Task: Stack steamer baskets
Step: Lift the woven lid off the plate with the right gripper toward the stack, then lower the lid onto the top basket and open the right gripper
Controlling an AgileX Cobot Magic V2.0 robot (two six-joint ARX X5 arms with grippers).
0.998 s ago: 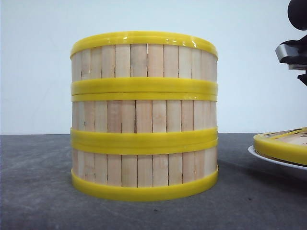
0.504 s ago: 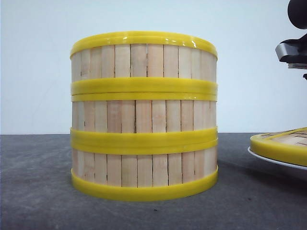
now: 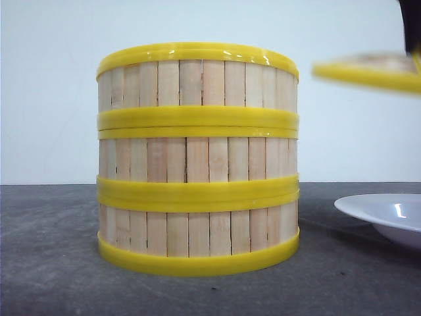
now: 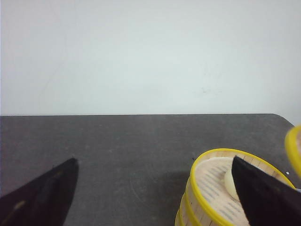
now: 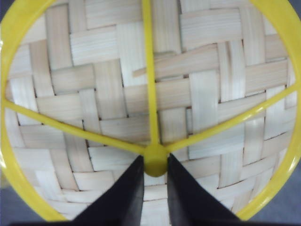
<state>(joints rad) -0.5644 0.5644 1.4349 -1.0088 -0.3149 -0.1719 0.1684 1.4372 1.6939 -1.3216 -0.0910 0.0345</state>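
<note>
A: What does the front view show?
B: The three steamer baskets [image 3: 197,158] stand stacked in one straight column on the dark worktop [image 3: 52,263]. To the right a white plate [image 3: 385,217] sits apart from the stack. The lid [image 3: 368,71] hangs in the air at the upper right, about level with the top basket's rim and slightly tilted.

A: And the left wrist view?
B: The left gripper [image 4: 155,188] has its jaws wide apart, holding nothing. The stack lies near one fingertip, and a pale round item [image 4: 231,182] rests inside the top basket.

A: The right wrist view?
B: The right gripper [image 5: 155,176] has its jaws clamped on the lid's yellow centre knob [image 5: 155,160], where the yellow spokes meet over woven strips. The lid fills nearly the whole view.
</note>
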